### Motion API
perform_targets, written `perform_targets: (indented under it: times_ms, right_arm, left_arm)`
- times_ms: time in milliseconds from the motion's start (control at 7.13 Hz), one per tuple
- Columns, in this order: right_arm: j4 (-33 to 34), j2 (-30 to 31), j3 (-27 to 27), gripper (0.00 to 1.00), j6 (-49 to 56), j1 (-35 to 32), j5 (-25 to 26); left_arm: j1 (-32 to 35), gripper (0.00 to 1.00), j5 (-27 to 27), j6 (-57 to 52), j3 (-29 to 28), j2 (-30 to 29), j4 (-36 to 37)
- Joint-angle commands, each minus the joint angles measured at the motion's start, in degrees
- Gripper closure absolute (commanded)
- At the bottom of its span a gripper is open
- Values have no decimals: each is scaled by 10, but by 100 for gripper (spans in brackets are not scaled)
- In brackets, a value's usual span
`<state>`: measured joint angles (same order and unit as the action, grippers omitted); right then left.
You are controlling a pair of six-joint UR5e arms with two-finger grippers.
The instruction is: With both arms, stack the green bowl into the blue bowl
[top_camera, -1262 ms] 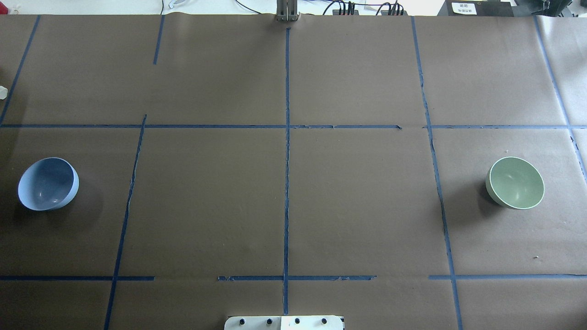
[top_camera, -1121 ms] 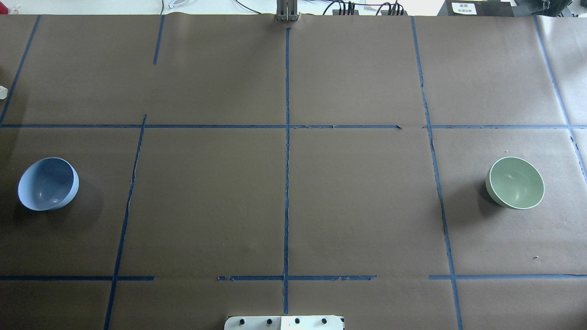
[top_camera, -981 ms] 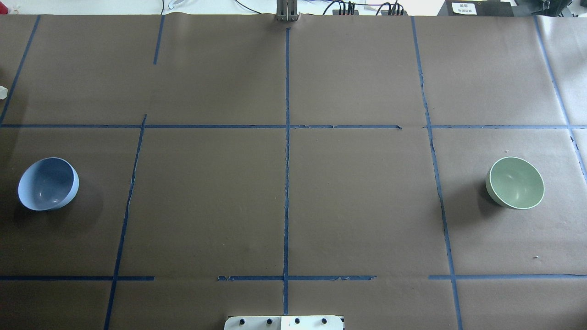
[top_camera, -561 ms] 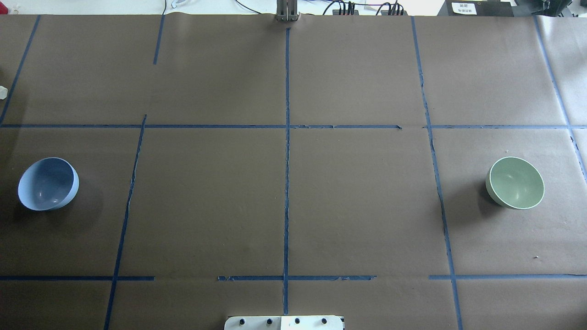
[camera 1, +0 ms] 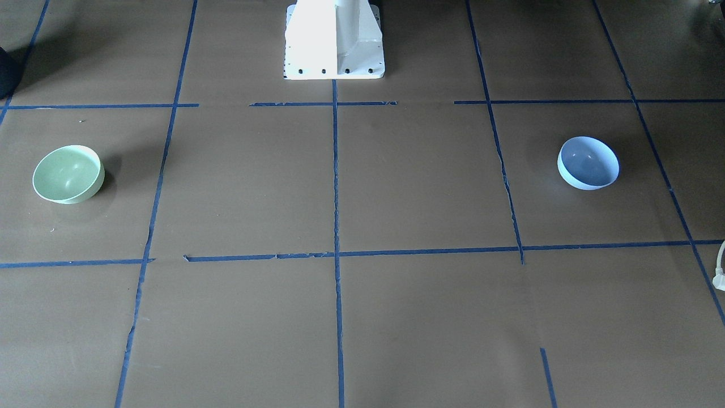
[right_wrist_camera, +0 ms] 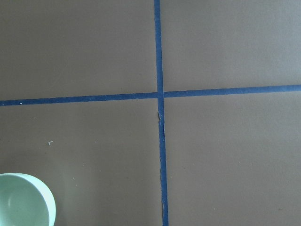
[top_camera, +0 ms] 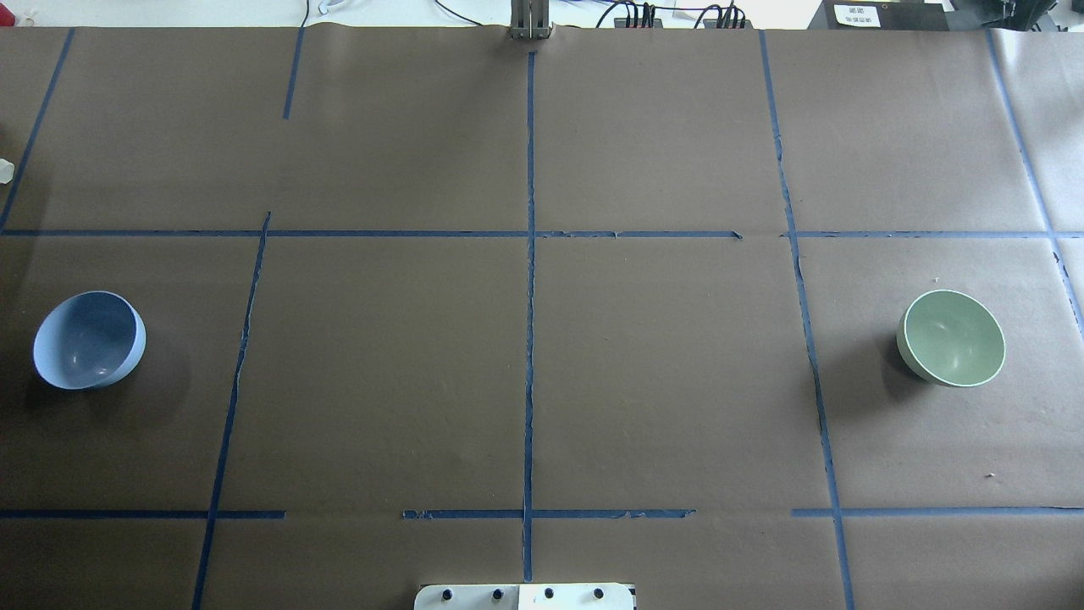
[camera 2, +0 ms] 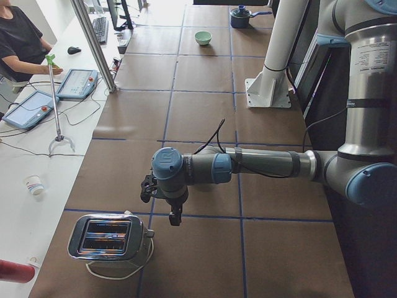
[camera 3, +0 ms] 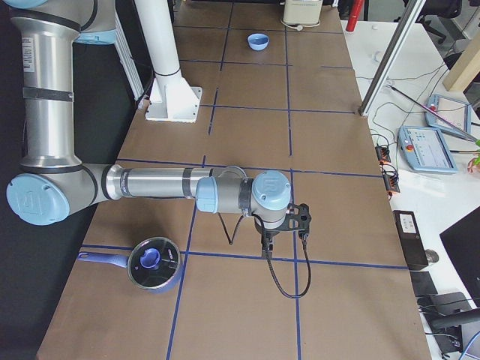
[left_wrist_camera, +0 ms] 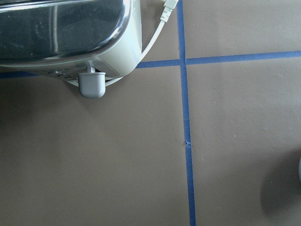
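The green bowl (top_camera: 954, 338) stands upright on the table's right side, seen also in the front view (camera 1: 68, 174) and at the right wrist view's lower left corner (right_wrist_camera: 21, 200). The blue bowl (top_camera: 88, 340) stands upright on the left side, seen also in the front view (camera 1: 588, 162) and far off in the right side view (camera 3: 259, 41). The left gripper (camera 2: 180, 207) hangs over the table near a toaster. The right gripper (camera 3: 302, 217) hangs over the table's right end. Both grippers show only in the side views, so I cannot tell whether they are open or shut.
A chrome toaster (camera 2: 111, 237) with a white cord stands at the table's left end, under the left wrist camera (left_wrist_camera: 61, 33). A blue lidded pot (camera 3: 152, 262) sits at the right end. The white pedestal (camera 1: 334, 39) stands mid-table. An operator (camera 2: 22, 43) sits beside the table.
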<state>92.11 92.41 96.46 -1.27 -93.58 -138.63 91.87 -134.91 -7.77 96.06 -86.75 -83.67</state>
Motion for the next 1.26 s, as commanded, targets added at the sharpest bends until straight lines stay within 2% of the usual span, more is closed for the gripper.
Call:
perform_targets:
  times_ms: [0,140,280,561,701,841,1121]
  right_arm:
    - [-1,-15,-1,0,-2,1,-1]
    - [-1,-14,-3,0,-2,2,-1]
    - [-14,-16,-4,0,-4,5,-2]
    - [-32,-13,-7,0,-6,6,-7]
    - [-32,-13,-8,0,-6,5,-20]
    - [-32,-13,-8,0,-6,5,-24]
    - [-32,-13,-7,0,-6,5,-26]
  left_arm:
    - [0,0,-12,9,8,0,-1]
    - [-2,0,-51,53,8,0,-17]
    - [-15,0,-76,121,8,5,-81]
    - [-99,0,-75,334,7,23,-245]
    - [-141,0,-69,429,6,25,-304]
    - [-186,0,-45,499,3,25,-356]
    - [-280,0,44,595,-14,32,-426]
